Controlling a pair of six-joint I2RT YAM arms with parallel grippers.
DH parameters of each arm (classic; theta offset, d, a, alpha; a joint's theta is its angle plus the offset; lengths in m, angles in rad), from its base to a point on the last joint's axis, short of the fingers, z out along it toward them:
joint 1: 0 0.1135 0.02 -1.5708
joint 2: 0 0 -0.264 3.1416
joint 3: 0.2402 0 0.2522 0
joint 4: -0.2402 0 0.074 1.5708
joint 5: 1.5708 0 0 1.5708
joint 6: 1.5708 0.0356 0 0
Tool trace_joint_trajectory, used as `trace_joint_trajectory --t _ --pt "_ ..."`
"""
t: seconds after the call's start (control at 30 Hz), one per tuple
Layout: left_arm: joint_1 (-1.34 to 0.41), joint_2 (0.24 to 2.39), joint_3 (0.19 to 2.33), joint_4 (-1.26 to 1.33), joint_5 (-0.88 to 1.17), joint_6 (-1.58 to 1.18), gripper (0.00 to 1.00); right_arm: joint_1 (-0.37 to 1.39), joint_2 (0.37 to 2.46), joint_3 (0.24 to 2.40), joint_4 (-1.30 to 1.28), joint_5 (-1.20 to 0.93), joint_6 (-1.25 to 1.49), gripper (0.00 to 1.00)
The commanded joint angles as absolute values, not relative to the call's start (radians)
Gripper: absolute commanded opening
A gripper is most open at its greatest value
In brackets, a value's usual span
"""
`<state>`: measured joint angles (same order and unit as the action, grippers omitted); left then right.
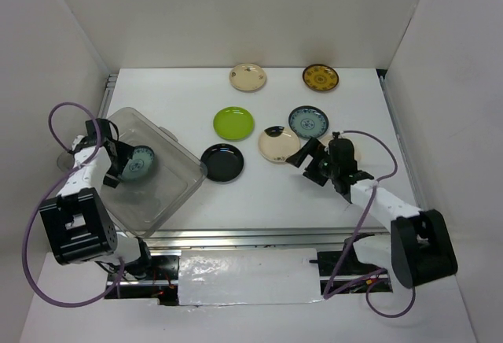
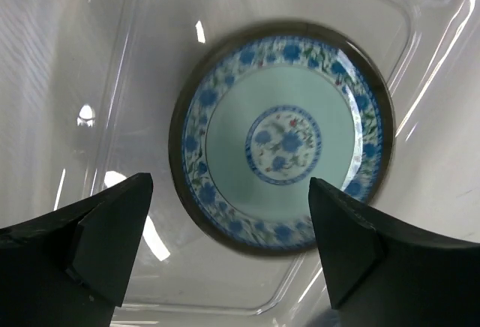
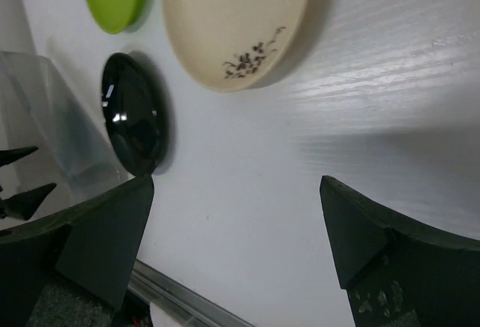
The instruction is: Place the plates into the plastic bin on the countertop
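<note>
one teal plate (image 2: 281, 139) lies flat inside the bin (image 1: 169, 193), and the left claw (image 2: 229, 188) hangs over it, jaws spread and released, so this drop looks done. the rest lie outside the bin on the countertop (image 1: 259, 193), with the black plate (image 1: 222, 162) just beside the bin. beyond it the right claw (image 3: 236, 184), wide and empty, hovers near a cream plate (image 3: 232, 19). the next move likely calls for a rim pinch there. no writing is readable.

My left gripper (image 2: 229, 184) hangs over the teal plate (image 2: 281, 139) in the plastic bin (image 1: 173, 193) — walls all around, free upward. My right gripper (image 3: 236, 184) has bare countertop (image 3: 360, 102) below — cream plate (image 3: 232, 19), black plate (image 3: 133, 121) ahead.
</note>
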<state>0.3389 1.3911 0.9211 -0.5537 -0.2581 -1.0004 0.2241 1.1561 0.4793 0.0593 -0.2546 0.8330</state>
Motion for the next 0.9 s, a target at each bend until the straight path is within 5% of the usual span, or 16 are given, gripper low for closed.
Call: trace_joint_trajectory --t 0.0,0.17,0.3,0.5,0.67,0.73,0.87 --pt "0.307 1.375 0.963 -0.601 -0.267 -1.003 0.99 0.216 1.293 0.521 0.156 -0.245 0.83 1.0" --pt "0.226 1.208 1.0 -0.681 -0.25 -0.925 0.99 0.189 1.51 0.581 0.236 -0.198 0.911 0.96" --pt "0.083 0.99 1.046 -0.726 -0.274 -0.864 0.99 0.179 1.638 0.665 0.25 -0.193 0.957 0.84" --pt "-0.02 0.827 1.146 -0.856 -0.339 -0.821 0.99 0.206 1.697 0.756 0.134 -0.098 1.017 0.42" --pt "-0.023 0.791 1.177 -0.876 -0.288 -0.766 0.99 0.219 1.735 0.821 0.055 -0.101 1.009 0.22" --pt "-0.023 0.807 1.178 -0.862 -0.209 -0.723 0.99 0.219 1.733 0.822 0.051 -0.11 1.012 0.0" --pt "-0.044 0.891 1.183 -0.802 0.019 -0.626 0.99 0.259 1.659 0.818 0.008 -0.078 0.99 0.0"
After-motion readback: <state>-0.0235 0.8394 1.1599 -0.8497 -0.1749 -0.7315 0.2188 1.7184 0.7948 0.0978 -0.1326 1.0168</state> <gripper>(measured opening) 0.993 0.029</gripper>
